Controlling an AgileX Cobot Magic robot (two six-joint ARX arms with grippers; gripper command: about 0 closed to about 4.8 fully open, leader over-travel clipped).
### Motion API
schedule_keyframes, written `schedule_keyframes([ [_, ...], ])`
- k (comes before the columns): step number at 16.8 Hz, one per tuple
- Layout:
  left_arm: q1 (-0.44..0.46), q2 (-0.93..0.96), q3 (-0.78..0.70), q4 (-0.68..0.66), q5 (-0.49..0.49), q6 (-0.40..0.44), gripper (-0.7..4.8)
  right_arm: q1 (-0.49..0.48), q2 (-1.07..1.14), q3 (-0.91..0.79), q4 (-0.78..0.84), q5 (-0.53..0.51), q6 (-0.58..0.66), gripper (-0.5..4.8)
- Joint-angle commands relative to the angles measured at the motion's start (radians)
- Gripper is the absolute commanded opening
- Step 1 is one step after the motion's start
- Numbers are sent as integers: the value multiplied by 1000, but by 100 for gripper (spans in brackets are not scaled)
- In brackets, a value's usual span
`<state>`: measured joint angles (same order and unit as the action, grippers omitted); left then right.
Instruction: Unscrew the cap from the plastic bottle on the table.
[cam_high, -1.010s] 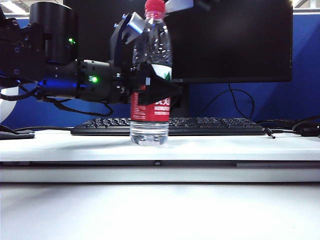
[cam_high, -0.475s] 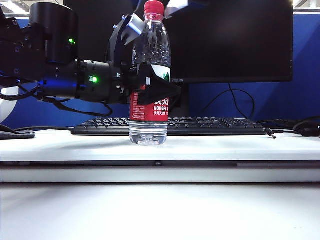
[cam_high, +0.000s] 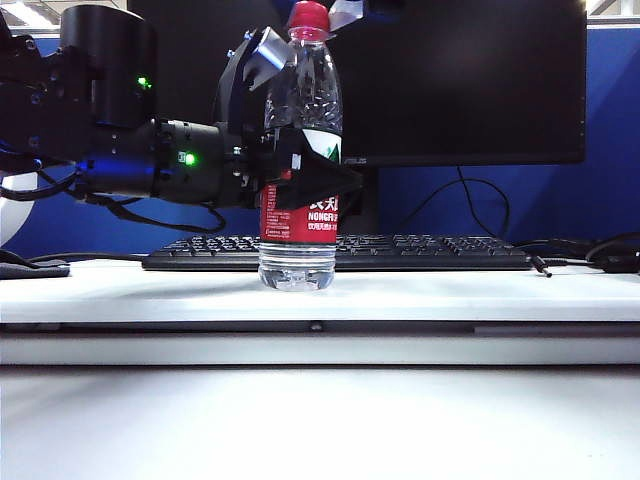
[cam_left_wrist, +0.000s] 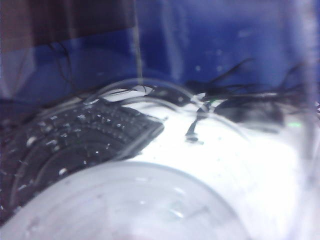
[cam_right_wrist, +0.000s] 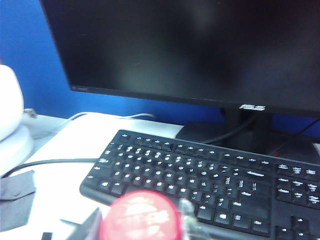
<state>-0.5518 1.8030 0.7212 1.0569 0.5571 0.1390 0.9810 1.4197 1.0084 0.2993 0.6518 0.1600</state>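
Exterior view: the plastic bottle (cam_high: 300, 180) stands upright on the table (cam_high: 450, 295), the left gripper (cam_high: 300, 150) clamped around its body from the left, arm level. Above, the right gripper (cam_high: 335, 14) flanks the cap (cam_high: 308, 18); its opening cannot be told.

Left wrist view: clear bottle wall (cam_left_wrist: 135, 200) fills the frame.

Right wrist view: the cap (cam_right_wrist: 140, 217) sits below, a keyboard (cam_right_wrist: 200, 175) beyond.
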Motion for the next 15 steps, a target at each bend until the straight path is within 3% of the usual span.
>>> schedule_keyframes([
  [1, 0, 0, -1, -16, 6, 3, 296, 0, -2, 3, 24, 0, 1, 163],
  [2, 0, 0, -1, -16, 6, 3, 297, 0, -2, 3, 26, 0, 1, 126],
  [5, 0, 0, -1, -16, 6, 3, 297, -1, -3, 3, 27, -29, -8, 106],
  [8, 0, 0, -1, -16, 6, 3, 296, -18, -10, 3, 1, -170, -58, 103],
  [11, 0, 0, -1, -16, 8, 3, 296, -92, -31, 3, -80, -404, -86, 103],
  [13, 0, 0, -1, -24, 8, 3, 296, -174, -52, 3, -126, -646, -94, 103],
  [14, 0, 0, -1, -26, 8, 3, 296, -204, -58, 3, -140, -720, -94, 103],
  [15, 0, 0, -1, -26, 8, 3, 296, -274, -61, 3, -159, -935, -93, 103],
])
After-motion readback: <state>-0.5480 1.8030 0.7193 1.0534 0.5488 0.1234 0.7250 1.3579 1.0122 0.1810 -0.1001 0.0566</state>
